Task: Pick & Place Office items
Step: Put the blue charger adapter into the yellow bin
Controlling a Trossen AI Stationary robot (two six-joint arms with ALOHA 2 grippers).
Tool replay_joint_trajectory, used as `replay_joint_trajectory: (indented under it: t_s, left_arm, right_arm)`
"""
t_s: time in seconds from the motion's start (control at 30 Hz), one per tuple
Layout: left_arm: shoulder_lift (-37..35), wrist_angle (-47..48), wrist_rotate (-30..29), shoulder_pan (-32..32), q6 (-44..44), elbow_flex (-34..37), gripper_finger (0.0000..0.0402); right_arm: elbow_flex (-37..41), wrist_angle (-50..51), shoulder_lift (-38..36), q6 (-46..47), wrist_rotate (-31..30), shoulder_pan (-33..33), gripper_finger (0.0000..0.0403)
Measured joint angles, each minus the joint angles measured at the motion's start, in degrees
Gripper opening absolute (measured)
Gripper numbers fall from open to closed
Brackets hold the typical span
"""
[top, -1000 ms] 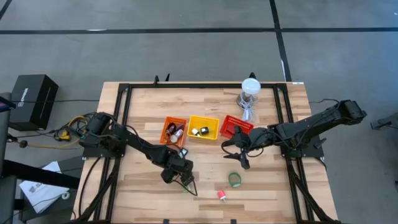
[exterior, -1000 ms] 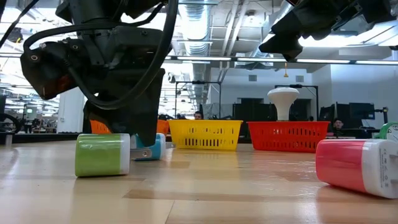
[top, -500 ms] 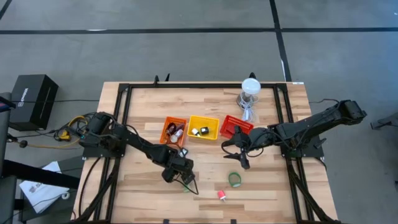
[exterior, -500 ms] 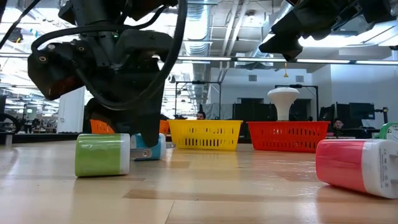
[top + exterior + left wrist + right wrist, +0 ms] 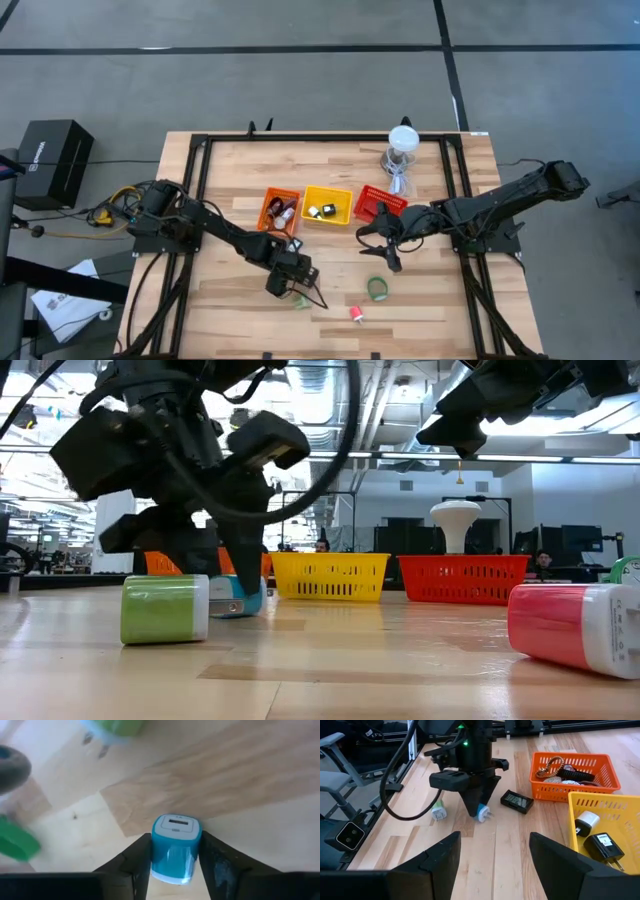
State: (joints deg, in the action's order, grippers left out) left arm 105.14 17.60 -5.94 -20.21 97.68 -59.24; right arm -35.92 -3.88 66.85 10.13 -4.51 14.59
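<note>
A small blue charger plug (image 5: 175, 845) lies on its side on the wooden table, and my left gripper (image 5: 293, 284) is shut on it, near the table's middle front. The low view shows the plug (image 5: 248, 600) on the table behind a green plug (image 5: 165, 609). A pink-red plug (image 5: 357, 313) and a green tape ring (image 5: 377, 289) lie farther right. A flat black piece (image 5: 516, 801) lies beside the orange basket. My right gripper (image 5: 386, 252) is open and hovers near the red basket, touching nothing. My left gripper pinches the blue plug by its two long sides (image 5: 155, 851) between its fingers (image 5: 135, 865). The fingers come from above, slanting down, and lie along the plug's length. The plug's white socket face (image 5: 176, 823) points up toward the wrist. Its underside rests on the table (image 5: 240, 612).
Orange (image 5: 268, 212), yellow (image 5: 342, 215) and red (image 5: 392, 204) mesh baskets stand in a row at mid-table, with items in the orange and yellow ones. A clear jar with a white top (image 5: 402, 148) stands near the far edge. A black frame (image 5: 200, 200) borders the table.
My left gripper has shifted slightly toward the table's near-right and turned about its wrist while staying low over the blue plug. The blue plug and the green plug have kept their places on the table. My right arm has kept still.
</note>
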Motion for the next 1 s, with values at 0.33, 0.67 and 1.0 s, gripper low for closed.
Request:
replay_joint_trajectory:
  t_s: [0.33, 0.67, 1.0]
  left_arm:
    - [-2.06, -7.36, -5.62, 0.54, -19.49, 0.00, 0.0139]
    - [-11.83, -10.13, -9.10, 15.40, -51.52, 0.00, 0.0140]
    - [-10.86, -11.02, 9.27, 32.92, -83.76, 0.02, 0.0142]
  right_arm:
    - [0.00, 0.00, 0.00, 0.00, -0.02, 0.00, 0.0228]
    - [0.02, -0.50, 0.00, 0.00, -0.02, 0.00, 0.0228]
    - [0.02, -1.31, 0.02, -0.02, -0.02, -0.02, 0.0228]
